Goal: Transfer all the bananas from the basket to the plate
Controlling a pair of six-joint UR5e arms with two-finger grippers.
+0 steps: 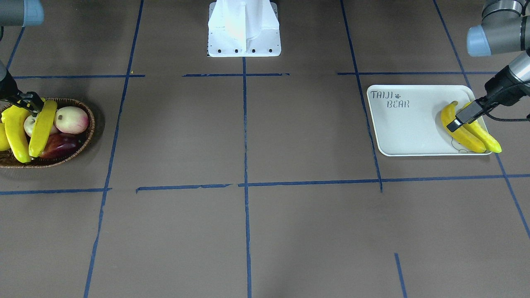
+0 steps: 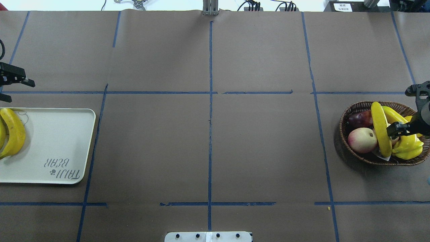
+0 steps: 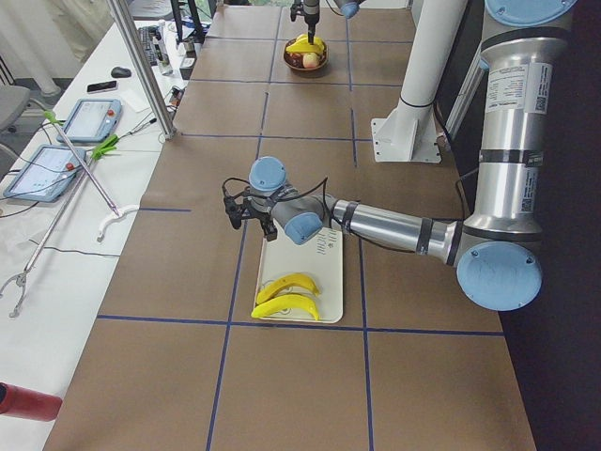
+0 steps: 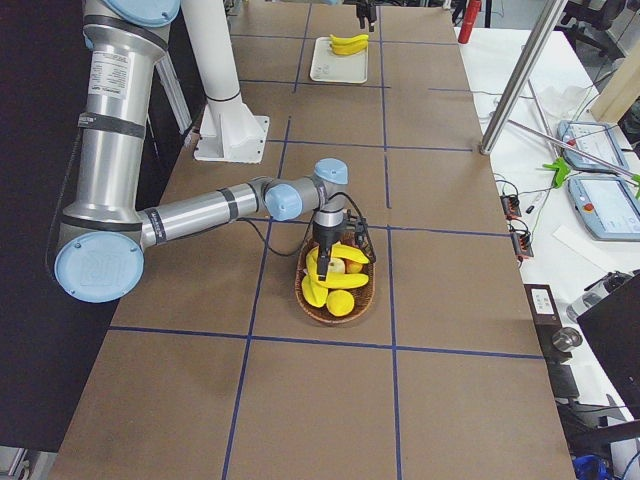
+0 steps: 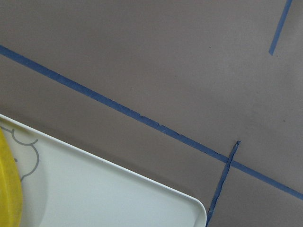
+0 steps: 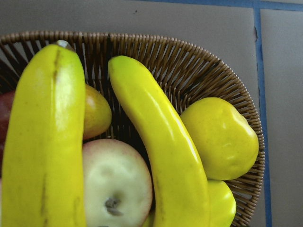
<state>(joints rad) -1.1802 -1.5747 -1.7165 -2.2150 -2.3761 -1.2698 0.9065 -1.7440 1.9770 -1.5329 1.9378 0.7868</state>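
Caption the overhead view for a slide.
Two bananas on the plate; right gripper in the basket beside two more bananas.

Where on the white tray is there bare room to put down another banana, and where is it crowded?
The plate is bare from its middle to the end printed TAIJI BEAR. Two bananas fill only the opposite end. The table between plate and basket is open too. The basket itself is crowded with fruit.
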